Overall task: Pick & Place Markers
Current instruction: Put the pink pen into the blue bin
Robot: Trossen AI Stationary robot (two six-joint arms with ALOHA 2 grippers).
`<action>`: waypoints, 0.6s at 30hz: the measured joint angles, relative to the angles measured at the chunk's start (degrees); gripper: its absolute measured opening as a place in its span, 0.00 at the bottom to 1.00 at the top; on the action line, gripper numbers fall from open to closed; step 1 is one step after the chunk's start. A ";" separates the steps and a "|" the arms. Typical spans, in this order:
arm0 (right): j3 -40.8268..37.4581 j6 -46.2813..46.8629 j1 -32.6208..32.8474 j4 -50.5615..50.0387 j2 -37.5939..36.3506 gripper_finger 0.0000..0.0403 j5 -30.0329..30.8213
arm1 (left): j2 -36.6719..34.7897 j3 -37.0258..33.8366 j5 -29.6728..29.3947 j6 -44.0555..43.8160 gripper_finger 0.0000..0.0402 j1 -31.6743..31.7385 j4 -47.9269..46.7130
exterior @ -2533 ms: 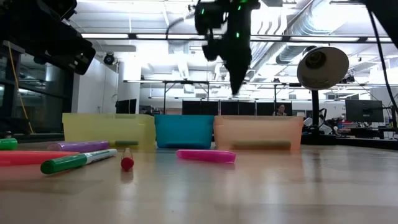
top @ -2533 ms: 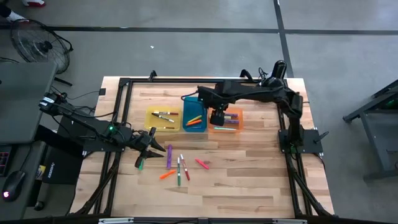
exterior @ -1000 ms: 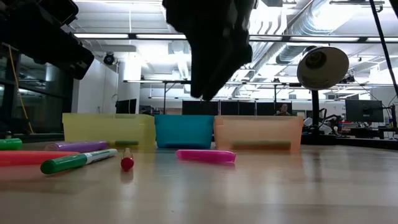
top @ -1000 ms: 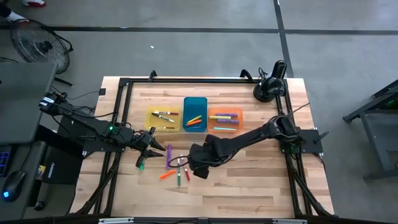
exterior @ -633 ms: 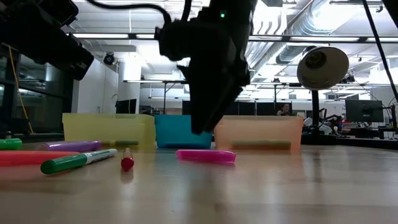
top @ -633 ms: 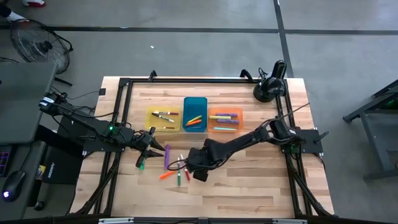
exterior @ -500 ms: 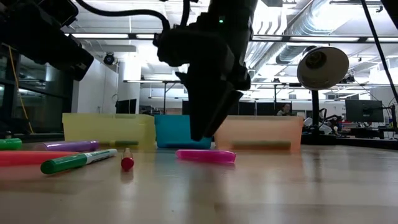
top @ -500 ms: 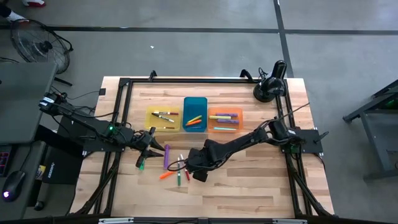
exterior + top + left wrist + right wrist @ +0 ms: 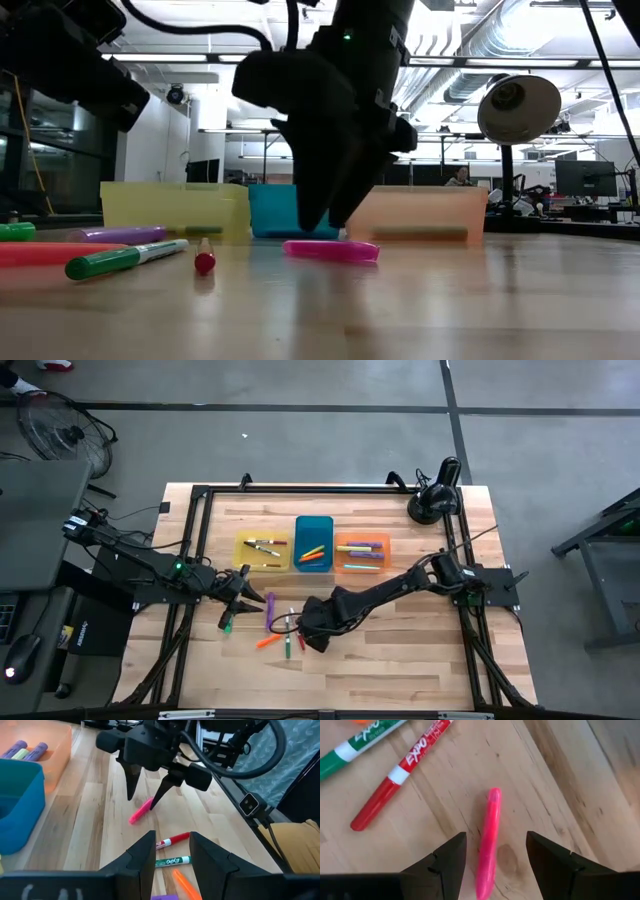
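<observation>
The right hand [image 9: 147,787] is hanging just above the pink marker [image 9: 488,840], fingers spread so that one tip sits on each side of its barrel. From the right wrist view the marker is lying lengthwise in the gap between the two fingers [image 9: 447,862], which suggests the hand has been lined up across the barrel so that closing will pinch it at the middle; it is not yet touching it, as far as I can tell. The marker is resting flat on the worktop [image 9: 400,660], near the middle of the front half and well short of the front edge.

Beside it a red marker [image 9: 395,777] and a green marker [image 9: 357,742] are lying close together, with an orange marker [image 9: 268,641] and a purple marker [image 9: 270,611] farther toward the left edge. These loose ones are presumably waiting their turn.

Three trays are standing in a row toward the back edge: the yellow tray [image 9: 243,561], the blue tray [image 9: 313,525] and the orange tray [image 9: 361,569], each already holding a few markers, so they look like the destinations.

The left hand [image 9: 244,589] is waiting near the left edge, fingers parted and holding nothing, likely kept clear so the right arm can work.
</observation>
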 joint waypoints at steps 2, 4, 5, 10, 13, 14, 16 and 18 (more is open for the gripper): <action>0.01 0.57 0.00 -0.03 0.02 0.48 0.20 | 0.00 0.00 0.02 -0.17 0.29 -0.02 -0.38; 0.01 1.37 0.00 -0.14 0.02 0.48 0.76 | -0.02 0.00 0.00 -0.66 0.29 -0.02 -0.97; 0.01 1.52 -0.02 -0.01 0.02 0.48 0.97 | -0.02 0.00 0.00 -0.78 0.29 0.00 -1.38; 0.01 4.00 -0.03 -0.13 0.57 0.48 2.31 | 0.00 0.00 -0.03 -0.94 0.29 -0.02 -1.49; -0.01 4.46 -0.09 -0.11 1.38 0.48 1.99 | -0.01 0.00 -0.03 -1.06 0.29 -0.01 -1.46; -0.01 4.46 -0.04 0.10 1.78 0.48 1.97 | 0.00 0.00 -0.03 -1.07 0.29 -0.01 -1.47; -0.01 4.48 -0.03 0.32 2.02 0.48 1.76 | 0.00 0.00 -0.03 -1.07 0.29 0.00 -1.47; 0.05 4.89 -0.04 0.68 2.58 0.48 1.55 | 0.00 0.00 -0.03 -1.08 0.29 -0.01 -1.45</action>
